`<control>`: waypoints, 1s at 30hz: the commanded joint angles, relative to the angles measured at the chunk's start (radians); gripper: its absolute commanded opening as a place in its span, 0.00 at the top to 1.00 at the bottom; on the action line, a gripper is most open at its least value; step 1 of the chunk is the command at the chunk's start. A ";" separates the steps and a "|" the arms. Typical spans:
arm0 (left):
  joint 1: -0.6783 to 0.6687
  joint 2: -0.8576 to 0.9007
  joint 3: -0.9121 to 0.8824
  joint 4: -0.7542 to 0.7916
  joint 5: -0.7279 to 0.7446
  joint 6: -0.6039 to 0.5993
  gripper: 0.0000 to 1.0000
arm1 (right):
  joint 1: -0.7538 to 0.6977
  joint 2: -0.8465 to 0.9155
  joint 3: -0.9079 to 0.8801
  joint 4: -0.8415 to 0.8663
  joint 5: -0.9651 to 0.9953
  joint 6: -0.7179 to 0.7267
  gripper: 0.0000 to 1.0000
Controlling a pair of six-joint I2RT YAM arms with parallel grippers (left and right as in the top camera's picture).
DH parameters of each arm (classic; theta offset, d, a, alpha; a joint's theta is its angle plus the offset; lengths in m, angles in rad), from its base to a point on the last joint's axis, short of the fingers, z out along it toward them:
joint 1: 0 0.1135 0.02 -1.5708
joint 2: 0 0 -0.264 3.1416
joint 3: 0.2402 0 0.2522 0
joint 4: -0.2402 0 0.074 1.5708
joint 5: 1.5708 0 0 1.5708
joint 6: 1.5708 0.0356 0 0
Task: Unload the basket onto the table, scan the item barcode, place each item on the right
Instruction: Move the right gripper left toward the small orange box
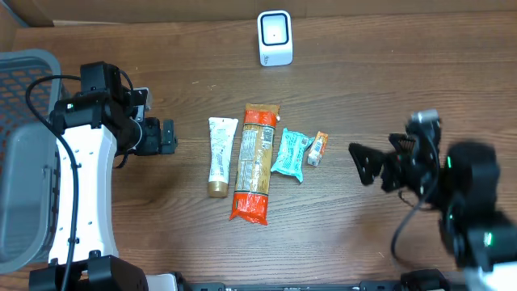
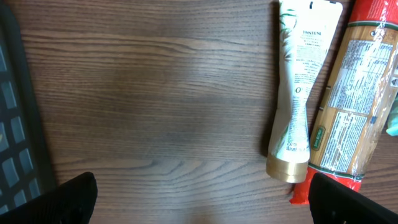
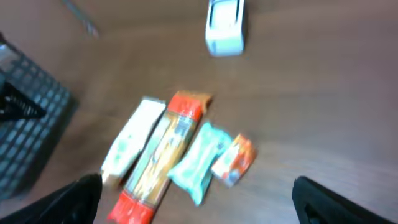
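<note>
A row of items lies mid-table: a white tube with a gold cap (image 1: 220, 155) (image 2: 297, 93), a long red-ended pasta packet (image 1: 255, 162) (image 2: 357, 106), a teal packet (image 1: 289, 154) (image 3: 200, 158) and a small orange packet (image 1: 318, 148) (image 3: 235, 159). I cannot make out a barcode on any of them. A white scanner (image 1: 275, 37) (image 3: 226, 28) stands at the far edge. My left gripper (image 1: 168, 136) (image 2: 202, 205) is open, left of the tube, holding nothing. The right gripper (image 1: 361, 164) (image 3: 199, 202) is open and empty, right of the orange packet. The right wrist view is blurred.
A grey mesh basket (image 1: 24, 145) (image 2: 12, 124) (image 3: 25, 130) stands at the table's left edge, beside the left arm. Bare wood lies between the left gripper and the tube, and in front of the scanner.
</note>
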State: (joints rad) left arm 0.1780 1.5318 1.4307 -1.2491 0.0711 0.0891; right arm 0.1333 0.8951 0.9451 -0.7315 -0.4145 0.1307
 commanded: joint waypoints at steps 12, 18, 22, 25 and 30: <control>-0.002 0.002 -0.003 0.001 -0.001 0.019 0.01 | 0.007 0.534 0.252 -0.124 -0.125 0.197 0.28; -0.002 0.002 -0.003 0.001 -0.001 0.019 0.00 | 0.050 0.713 0.252 -0.109 -0.023 0.343 0.50; -0.002 0.002 -0.003 0.001 -0.001 0.019 0.00 | 0.077 0.777 0.252 -0.089 0.018 0.388 0.53; -0.002 0.002 -0.003 0.001 -0.001 0.019 0.01 | 0.097 0.800 0.252 -0.071 0.023 0.390 0.53; -0.002 0.002 -0.003 0.001 -0.001 0.019 0.00 | 0.128 0.832 0.251 -0.068 0.109 0.465 0.54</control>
State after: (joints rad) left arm 0.1780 1.5322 1.4307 -1.2484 0.0704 0.0891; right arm 0.2436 1.7031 1.1782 -0.8009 -0.3775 0.5293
